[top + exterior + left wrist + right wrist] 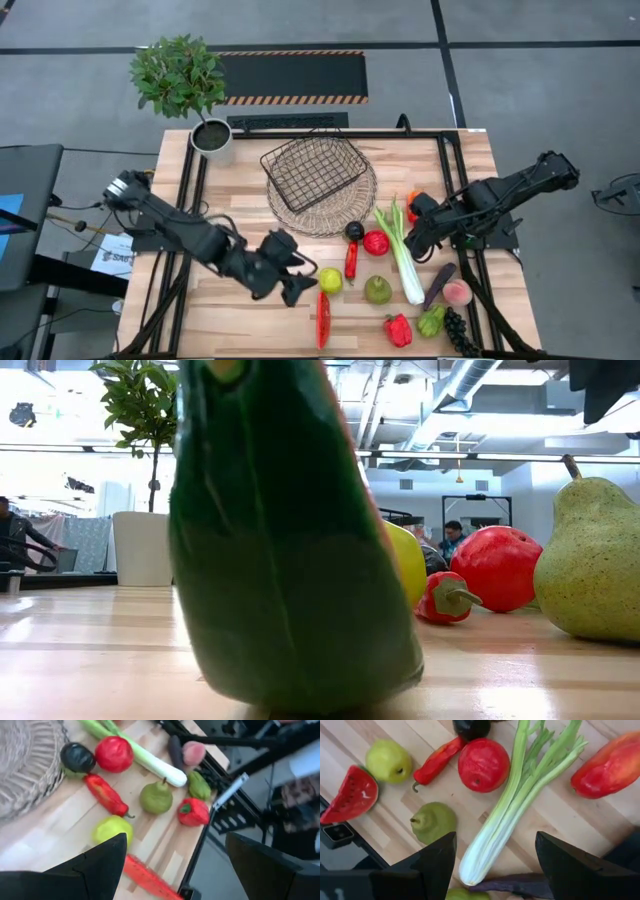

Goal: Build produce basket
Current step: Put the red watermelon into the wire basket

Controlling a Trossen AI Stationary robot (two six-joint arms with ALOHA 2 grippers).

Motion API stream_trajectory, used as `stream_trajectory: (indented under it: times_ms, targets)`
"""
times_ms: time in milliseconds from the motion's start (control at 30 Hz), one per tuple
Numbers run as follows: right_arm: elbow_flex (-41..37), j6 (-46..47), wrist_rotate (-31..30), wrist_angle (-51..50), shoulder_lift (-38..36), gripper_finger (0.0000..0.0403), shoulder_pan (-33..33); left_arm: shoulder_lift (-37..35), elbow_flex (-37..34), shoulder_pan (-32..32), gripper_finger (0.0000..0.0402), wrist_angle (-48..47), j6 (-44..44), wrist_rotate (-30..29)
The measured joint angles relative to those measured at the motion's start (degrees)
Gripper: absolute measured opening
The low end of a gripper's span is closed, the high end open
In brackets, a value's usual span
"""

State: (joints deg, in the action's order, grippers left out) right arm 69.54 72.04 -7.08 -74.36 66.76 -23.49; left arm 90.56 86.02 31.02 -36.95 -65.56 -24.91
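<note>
**Both tools open over the fruit, basket empty**

The left tool (pixel 297 277) hangs with fingers apart beside the yellow-green apple (pixel 330 280), apparently lined up for a pick. The right tool (pixel 419 243), fingers also spread, hovers over the celery (pixel 404 255). The basket (pixel 312 170) sits empty on the wicker tray (pixel 350 207), well apart from both.

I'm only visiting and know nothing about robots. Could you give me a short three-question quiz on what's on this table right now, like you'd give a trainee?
1. True or false: the dark wire-mesh basket already has fruit in it.
2. Which thing does the right tool hang above? A) the long white-green celery B) a potted plant C) a watermelon wedge
3. Fill in: the left tool, beside the round yellow-green apple, has its jaws ____.
Key: 1 false, it is empty; 2 A; 3 open.
</note>
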Motion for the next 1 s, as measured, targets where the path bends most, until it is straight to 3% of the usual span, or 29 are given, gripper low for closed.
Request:
stream_trajectory:
  times_ms: [600,1000]
  targets:
    - [0.01,1.77,-3.54,0.24,0.91,0.0291,0.81,13.17,0.02,4.69,0.0325,2.31,-19.17,-4.09]
    - [-0.52,1.02,-5.21,0.58,3.08,0.0291,0.74,20.79,0.03,4.55,0.0325,5.04,-22.54,-2.45]
